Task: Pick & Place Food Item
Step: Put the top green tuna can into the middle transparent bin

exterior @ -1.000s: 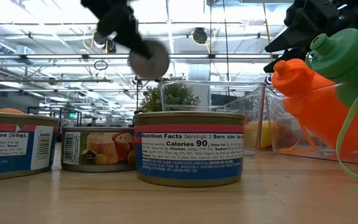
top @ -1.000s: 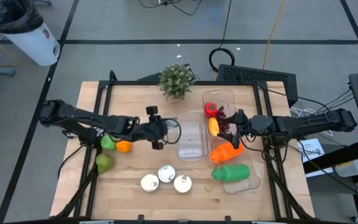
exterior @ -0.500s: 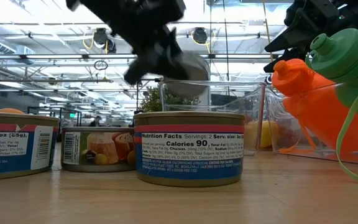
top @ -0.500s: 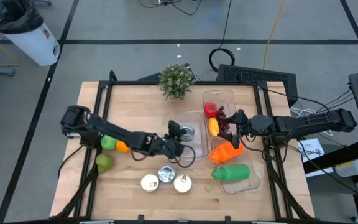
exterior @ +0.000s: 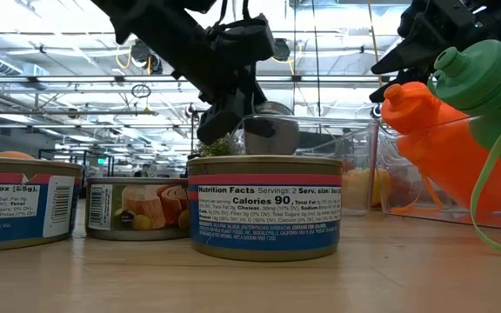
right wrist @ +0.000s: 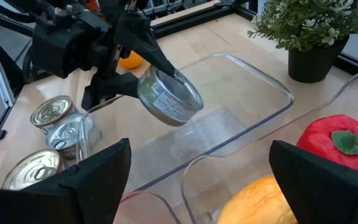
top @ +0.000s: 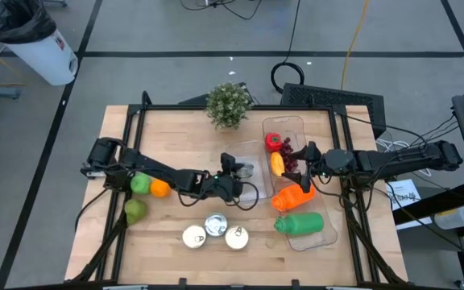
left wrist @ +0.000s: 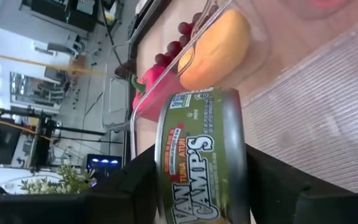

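Note:
My left gripper (top: 238, 177) is shut on a green-labelled can (top: 245, 170) over the near left part of the clear middle tray (top: 252, 196). The can also shows in the low view (exterior: 269, 133) and the right wrist view (right wrist: 169, 96), tilted and off the tray floor. My right gripper (top: 304, 163) stands open and empty above the right tray (top: 296, 122), by the yellow fruit (top: 276, 163) and grapes (top: 290, 162). My left gripper pinches the can between its two fingers (left wrist: 138, 180), one on each flat end, by the rim (left wrist: 161, 168). The fingers come from the table's left, slanting down. The can hangs tilted, its lid (right wrist: 180, 87) turned up and to the side, clear above the tray.
Three cans (top: 216, 229) stand near the front edge. A green fruit (top: 139, 184), an orange (top: 160, 189) and a pear (top: 135, 211) lie at the left. The right tray also holds a red pepper (top: 273, 142), and another clear tray in front of it holds an orange bottle (top: 292, 197) and a green bottle (top: 300, 223). A potted plant (top: 229, 105) stands at the back.
My left gripper has carried the can toward the table's right edge and down, from left of the middle tray to over it. It has rolled on the way, so the can is tipped differently now. The right arm has kept still.

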Tool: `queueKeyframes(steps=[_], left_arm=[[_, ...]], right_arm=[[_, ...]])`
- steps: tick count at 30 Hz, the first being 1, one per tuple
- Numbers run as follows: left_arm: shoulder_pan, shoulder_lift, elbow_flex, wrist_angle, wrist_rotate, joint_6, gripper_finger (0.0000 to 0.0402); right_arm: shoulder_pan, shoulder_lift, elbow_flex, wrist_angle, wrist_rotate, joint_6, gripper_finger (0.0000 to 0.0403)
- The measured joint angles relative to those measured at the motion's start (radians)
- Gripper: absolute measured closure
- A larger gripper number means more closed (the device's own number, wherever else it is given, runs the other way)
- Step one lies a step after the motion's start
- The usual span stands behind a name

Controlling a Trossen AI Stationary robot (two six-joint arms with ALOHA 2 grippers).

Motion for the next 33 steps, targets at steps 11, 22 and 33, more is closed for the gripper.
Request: queueKeyframes(steps=[11, 22, 33], left_arm=[[0.000, 0.001, -0.001, -0.014, 0.032, -0.024, 0.0203], [0.001, 0.003, -0.002, -0.001, 0.053, -0.131, 0.0220], [0.020, 0.003, -0.002, -0.003, 0.050, -0.239, 0.0121]], right_arm=[[0.000, 0.000, 0.000, 0.000, 0.000, 0.000, 0.0041], [0.000, 0.000, 0.000, 0.000, 0.000, 0.000, 0.0041], [0.000, 0.000, 0.000, 0.000, 0.000, 0.000, 0.0041]])
